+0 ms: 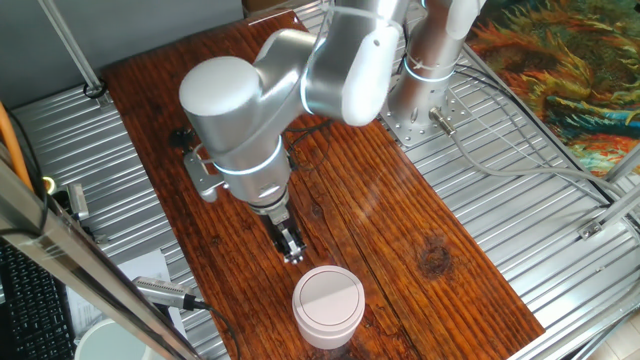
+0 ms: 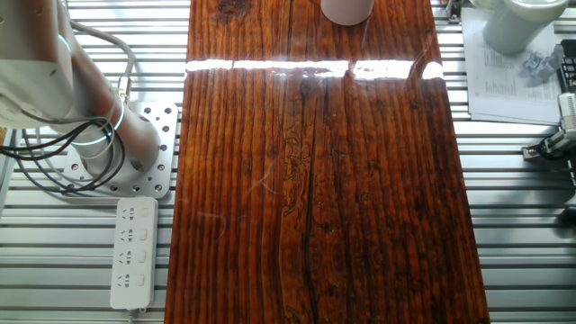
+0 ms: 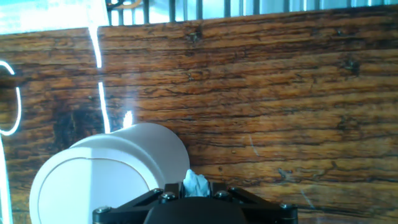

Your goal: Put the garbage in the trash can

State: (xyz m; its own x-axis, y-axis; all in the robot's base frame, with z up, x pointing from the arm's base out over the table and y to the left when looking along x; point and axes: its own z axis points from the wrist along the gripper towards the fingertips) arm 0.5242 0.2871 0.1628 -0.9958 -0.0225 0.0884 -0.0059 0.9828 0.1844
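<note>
1. The hand (image 1: 291, 250) was pinched narrow on the garbage (image 3: 196, 184), a pale crumpled scrap showing between its fingers.
2. It hung just beside the trash can (image 1: 328, 305), near the counter's (image 1: 400, 220) near edge.
3. The scrap looked weightless and soft; a light pinch across its bulk should suffice.

The arm (image 1: 300, 90) consists of thick rounded segments in silver-grey and white with a smooth satin finish. Thin light-blue glowing rings mark the joints. The cylindrical base column stands on a perforated silver mounting plate (image 2: 144, 153) fixed with screws. Black and grey cables run from the base. A silver bracket sits at the wrist. The hand (image 1: 290, 245) is small, black and metallic, with visible screw heads.
</note>
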